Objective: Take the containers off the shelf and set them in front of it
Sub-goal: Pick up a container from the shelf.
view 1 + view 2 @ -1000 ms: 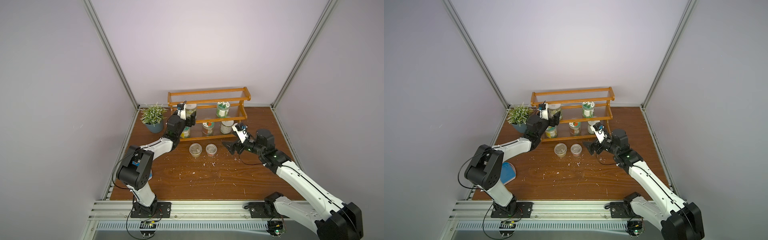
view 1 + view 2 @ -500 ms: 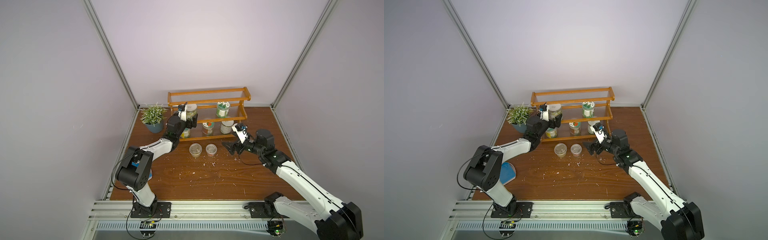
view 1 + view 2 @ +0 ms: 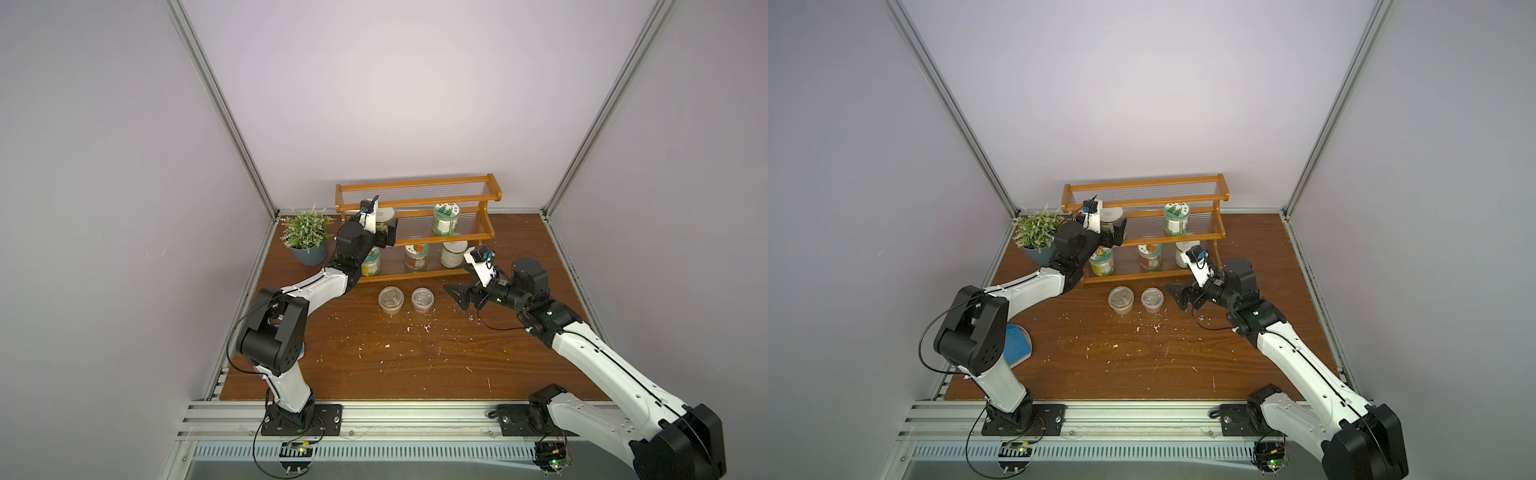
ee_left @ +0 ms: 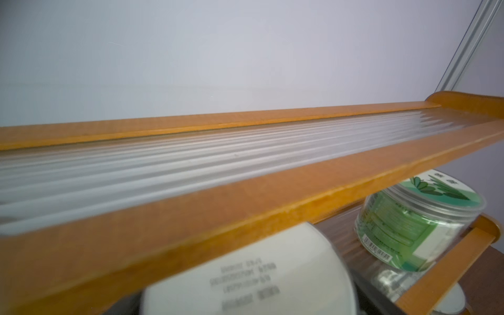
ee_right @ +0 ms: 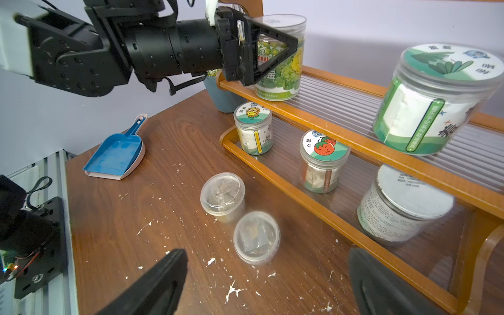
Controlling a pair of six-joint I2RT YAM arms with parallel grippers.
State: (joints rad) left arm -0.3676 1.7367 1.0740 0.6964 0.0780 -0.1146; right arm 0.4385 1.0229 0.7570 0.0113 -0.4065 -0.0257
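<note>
The shelf (image 3: 415, 193) stands at the back of the table. Its middle tier holds a white-lidded jar (image 5: 283, 76) and a green-labelled jar (image 3: 446, 218). The bottom tier holds a sunflower-lidded jar (image 5: 253, 131), a tomato-lidded jar (image 5: 321, 161) and a wide white-lidded jar (image 5: 401, 210). Two lidded clear cups (image 3: 391, 300) (image 3: 422, 299) sit on the table in front. My left gripper (image 3: 384, 235) is open, its fingers on either side of the middle tier's white-lidded jar (image 4: 245, 272). My right gripper (image 5: 268, 278) is open and empty, high over the table just right of the cups.
A plant in a grey-blue pot (image 3: 307, 237) stands left of the shelf, close behind my left arm. A blue dustpan (image 5: 114, 152) lies at the table's left edge. White crumbs are scattered over the wooden table (image 3: 415, 357). Walls close in the back and both sides.
My left gripper's jaws have spread wider at the white-lidded jar on the middle tier. The right arm has stayed where it was.
</note>
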